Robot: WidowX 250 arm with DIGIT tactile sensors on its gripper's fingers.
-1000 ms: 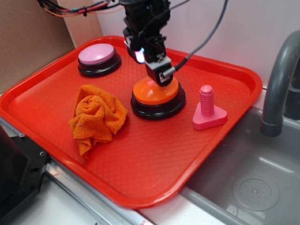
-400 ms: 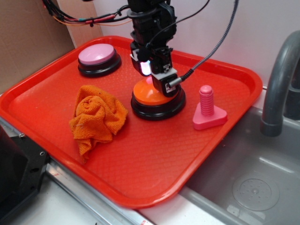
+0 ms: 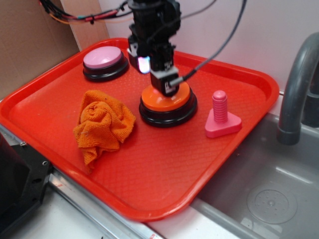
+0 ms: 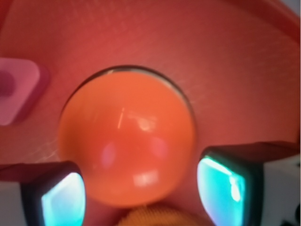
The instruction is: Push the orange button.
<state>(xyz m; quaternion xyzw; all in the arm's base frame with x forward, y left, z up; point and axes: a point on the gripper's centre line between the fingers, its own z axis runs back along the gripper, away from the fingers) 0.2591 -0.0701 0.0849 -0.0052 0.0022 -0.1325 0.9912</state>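
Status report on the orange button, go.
Tool directly over the orange button, fingers apart, gripping nothing. Contact not clear. Orange rag and pink bolt sit beside it, nothing blocking.

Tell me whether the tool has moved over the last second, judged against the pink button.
Yes. Over the orange button, the tool swung right and then back left toward the pink button, ending close to where it began.

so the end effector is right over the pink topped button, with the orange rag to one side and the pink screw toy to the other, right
Not quite. In the exterior view the end effector is over the glossy orange domed push button on its black base, not the pink-topped one, which sits apart at the tray's back corner. The crumpled orange terry rag and the pink plastic screw on its triangular base do flank it.
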